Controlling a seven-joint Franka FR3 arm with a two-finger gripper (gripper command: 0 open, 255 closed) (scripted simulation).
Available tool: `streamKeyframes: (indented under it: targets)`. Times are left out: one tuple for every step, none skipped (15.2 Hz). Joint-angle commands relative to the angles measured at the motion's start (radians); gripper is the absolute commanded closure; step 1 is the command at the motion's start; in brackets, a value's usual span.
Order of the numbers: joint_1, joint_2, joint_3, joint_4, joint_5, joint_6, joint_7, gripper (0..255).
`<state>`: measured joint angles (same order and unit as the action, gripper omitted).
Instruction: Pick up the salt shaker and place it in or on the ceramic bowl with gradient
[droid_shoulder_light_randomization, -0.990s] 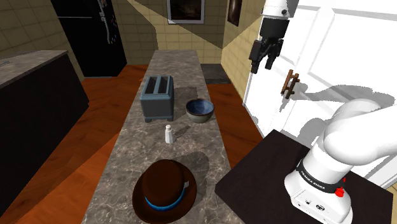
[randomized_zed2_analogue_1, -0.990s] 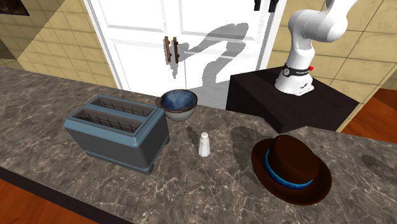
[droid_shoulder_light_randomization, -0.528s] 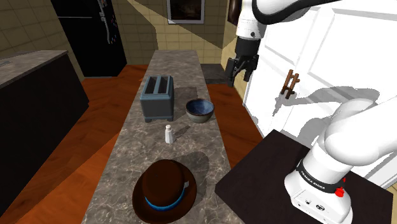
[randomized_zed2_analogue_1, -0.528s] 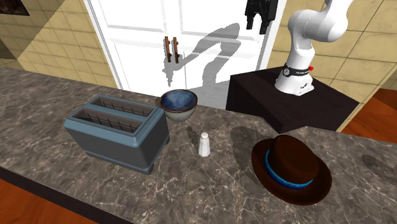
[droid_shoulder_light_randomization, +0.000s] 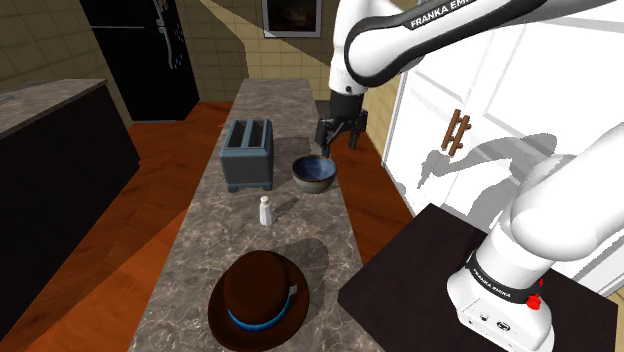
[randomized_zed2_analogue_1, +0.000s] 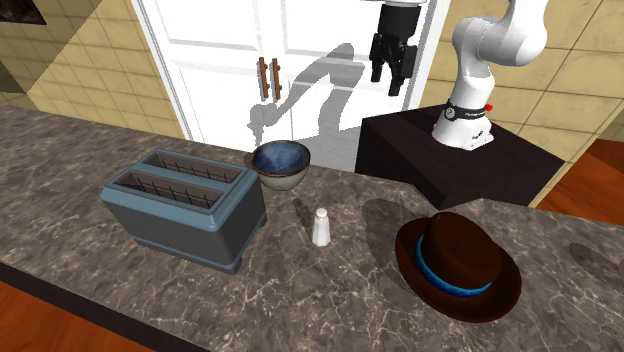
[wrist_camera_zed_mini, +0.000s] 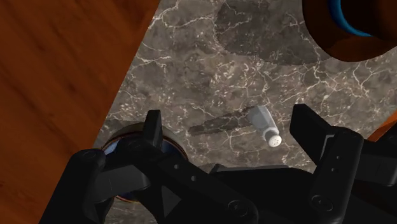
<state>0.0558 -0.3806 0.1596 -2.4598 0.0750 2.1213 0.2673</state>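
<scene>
Here we see a kitchen scene w/ a long marble-look countertop (droid_shoulder_light_randomization: 300, 240) (randomized_zed2_analogue_1: 300, 295) (wrist_camera_zed_mini: 191, 63) and a white robot arm on a black box stand (droid_shoulder_light_randomization: 400, 290) (randomized_zed2_analogue_1: 415, 150). The all-black gripper (droid_shoulder_light_randomization: 340, 140) (randomized_zed2_analogue_1: 388, 80) (wrist_camera_zed_mini: 232, 127) hangs in the air, pointing down, its jaws spread apart w/ nothing clasped between them. In the shoulder view it sits above and a little to the right of the bowl (droid_shoulder_light_randomization: 314, 173) (randomized_zed2_analogue_1: 281, 165); in the second exterior view it shows high up in front of white double doors (randomized_zed2_analogue_1: 220, 60), up and to the right of the bowl. The bowl has a blue inside and a paler grey-brown outside, and it stands upright on the counter. The salt shaker (droid_shoulder_light_randomization: 265, 211) (randomized_zed2_analogue_1: 321, 227) (wrist_camera_zed_mini: 264, 125) is small and white, upright on the counter, untouched, apart from the bowl and nearer the hat than the bowl is. In the wrist view we see the shaker far below, approx. between the two fingers, its holed top toward the camera. A grey-blue two-slot toaster (droid_shoulder_light_randomization: 247, 155) (randomized_zed2_analogue_1: 185, 205) stands just beside the bowl. A dark brown hat (droid_shoulder_light_randomization: 256, 300) (randomized_zed2_analogue_1: 457, 265) (wrist_camera_zed_mini: 347, 28) w/ a bright blue band lies brim-down on the counter, nearer the stand end. A wood floor (wrist_camera_zed_mini: 57, 83) borders the counter.
</scene>
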Motion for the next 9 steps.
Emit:
streamKeyframes:
  targets:
    - [0.002,0.062,0.026,0.008,-0.011,0.060,0.039,0]
    - [0.001,0.101,0.039,0.022,-0.021,0.087,0.060,0]
    - [0.000,0.139,0.050,0.036,-0.033,0.113,0.082,0]
    - [-0.001,0.179,0.062,0.052,-0.047,0.138,0.104,0]
    - [-0.002,0.219,0.072,0.070,-0.064,0.161,0.128,0]
    - [-0.002,0.259,0.082,0.089,-0.082,0.183,0.153,0]
    - [-0.002,0.300,0.090,0.110,-0.102,0.203,0.178,0]
    - [-0.001,0.341,0.097,0.132,-0.124,0.221,0.205,0]
    - [0.001,0.382,0.102,0.155,-0.148,0.238,0.232,0]
